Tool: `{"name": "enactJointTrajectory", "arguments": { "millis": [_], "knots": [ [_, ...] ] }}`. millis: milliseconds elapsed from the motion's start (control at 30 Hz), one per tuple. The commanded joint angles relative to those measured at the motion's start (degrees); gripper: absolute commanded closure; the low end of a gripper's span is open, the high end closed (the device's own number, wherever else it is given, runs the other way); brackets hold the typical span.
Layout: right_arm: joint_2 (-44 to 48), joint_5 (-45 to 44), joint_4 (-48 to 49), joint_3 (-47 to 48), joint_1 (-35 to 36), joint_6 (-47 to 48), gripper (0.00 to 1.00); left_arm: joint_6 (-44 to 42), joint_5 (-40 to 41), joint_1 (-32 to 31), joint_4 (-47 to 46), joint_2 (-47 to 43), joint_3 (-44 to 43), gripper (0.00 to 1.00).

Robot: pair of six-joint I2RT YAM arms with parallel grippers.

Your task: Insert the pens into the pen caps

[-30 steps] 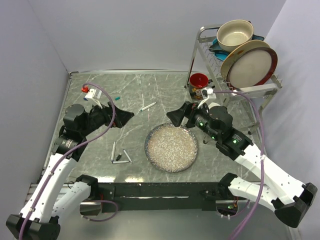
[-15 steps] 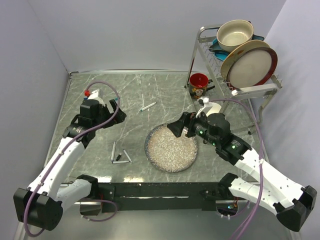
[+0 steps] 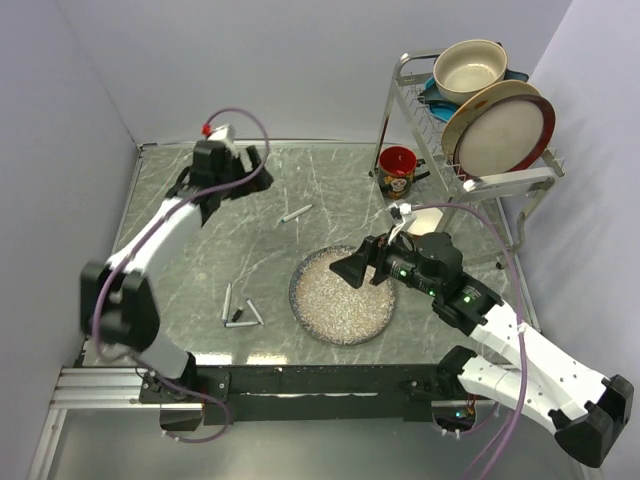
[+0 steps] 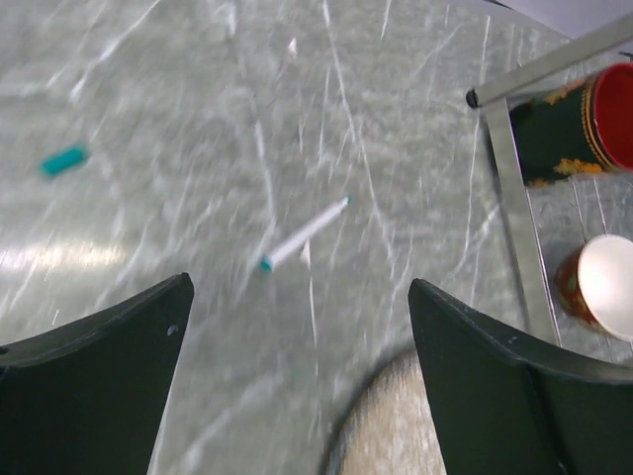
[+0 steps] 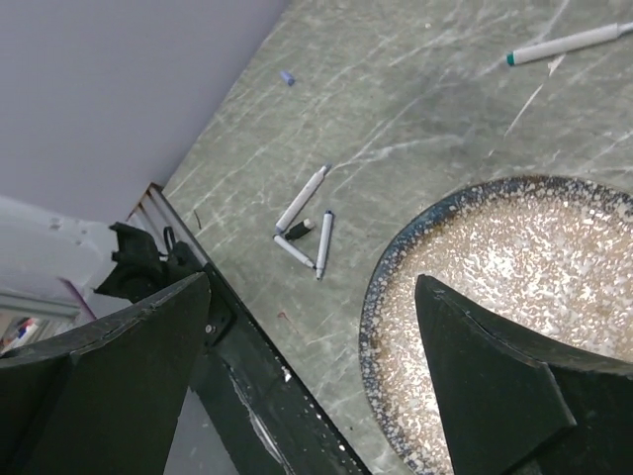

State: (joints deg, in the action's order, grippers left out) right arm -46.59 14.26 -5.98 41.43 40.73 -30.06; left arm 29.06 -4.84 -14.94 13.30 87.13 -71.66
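Left hand [image 4: 299, 289]: released, fingers spread wide, nothing between them, hanging over the far-left part of the bench [image 3: 300, 170]. Right hand [image 5: 315, 287]: released likewise and empty, above the far rim of the speckled plate [image 3: 293, 290].

Pens: one teal-tipped pen [image 4: 304, 234] lies alone on the bench beyond the plate, between the two hands. Three further pens [image 5: 302, 200] lie clustered near the front edge, left of the plate, with a small black cap [image 5: 305, 227] among them.

Caps: the teal-green cap [image 4: 63, 159] lies by itself, well apart from the lone pen. The blue cap [image 5: 287, 76] lies by itself beyond the cluster. Neither holds a pen.

A red mug [image 3: 398, 165] stands beside the dish rack [image 3: 510, 180] at far right
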Motion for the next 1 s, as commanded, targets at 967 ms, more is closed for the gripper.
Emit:
{"name": "enactJointTrajectory", "arguments": {
  "millis": [967],
  "knots": [
    [9.67, -0.73, 1.85, -1.26, 0.14, 3.87, 0.13, -27.83, 4.67, -11.78, 7.62, 42.42, -31.79, 0.38]
  ]
}}
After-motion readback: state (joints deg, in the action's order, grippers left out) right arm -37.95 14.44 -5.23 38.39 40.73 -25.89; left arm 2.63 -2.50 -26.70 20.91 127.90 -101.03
